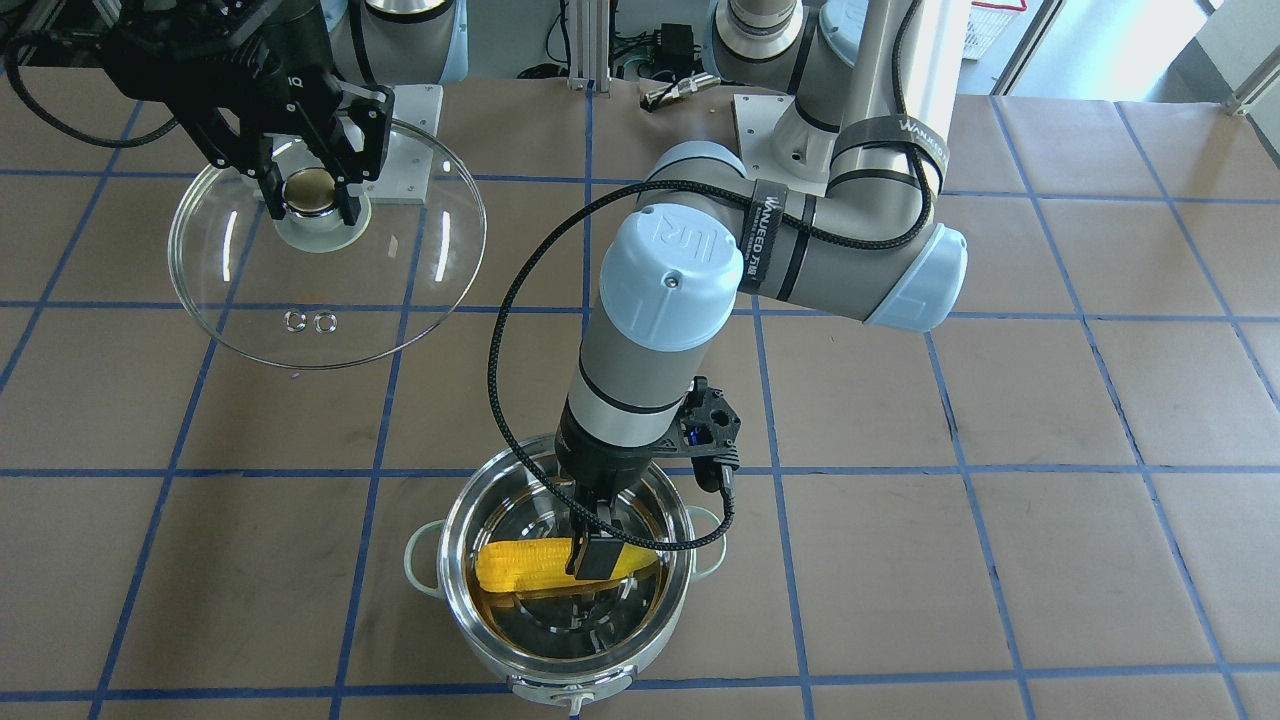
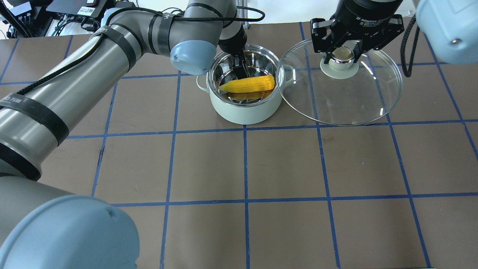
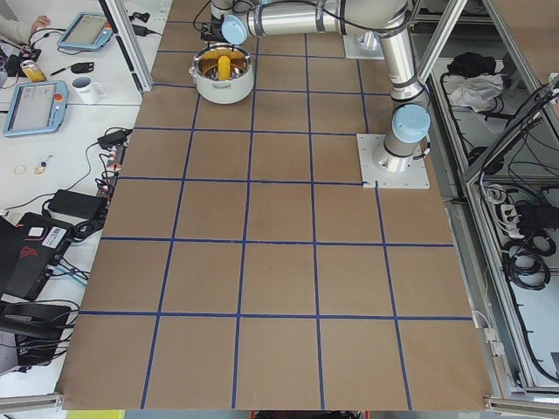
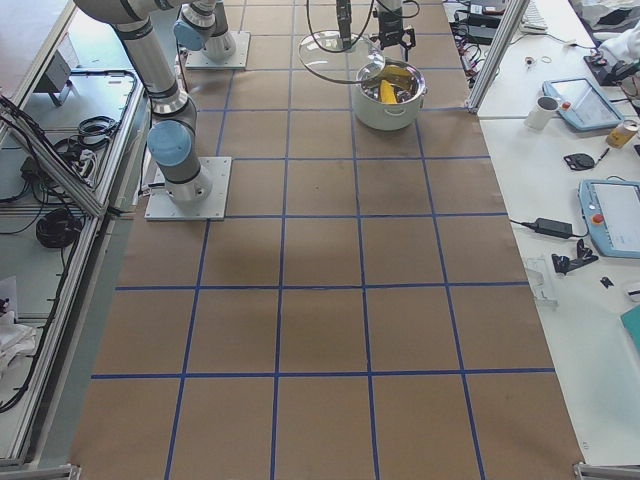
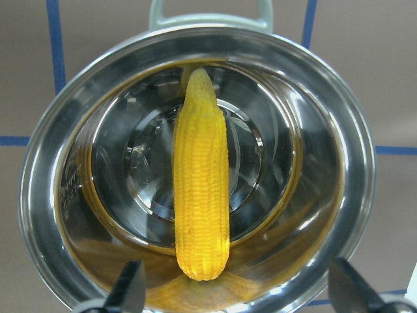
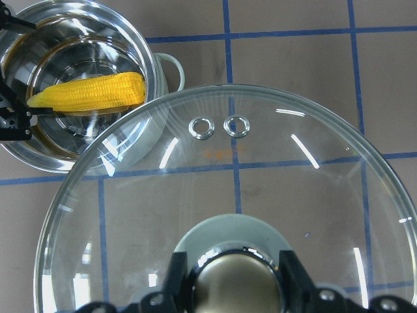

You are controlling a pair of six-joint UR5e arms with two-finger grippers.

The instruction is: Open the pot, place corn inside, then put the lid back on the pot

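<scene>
The mint-green, steel-lined pot [image 2: 242, 112] stands uncovered at the table's far middle. The yellow corn [image 2: 248, 84] lies across its bottom, also in the left wrist view [image 5: 202, 195]. My left gripper [image 1: 595, 555] is above the pot [image 1: 470, 625] over the corn [image 1: 520, 565]. Its fingers [image 5: 133, 287] are spread wide, open. My right gripper [image 2: 341, 56] is shut on the beige-gold knob of the glass lid [image 2: 343, 101]. It holds the lid [image 1: 330, 290] in the air beside the pot, its edge overlapping the pot's handle [image 6: 172, 68].
The brown table surface [image 2: 246, 164] carries a blue tape grid. Both arm base plates [image 1: 770, 120] sit at the robot's edge. Side benches hold tablets, a mug [image 4: 545, 110] and cables beyond the table edge.
</scene>
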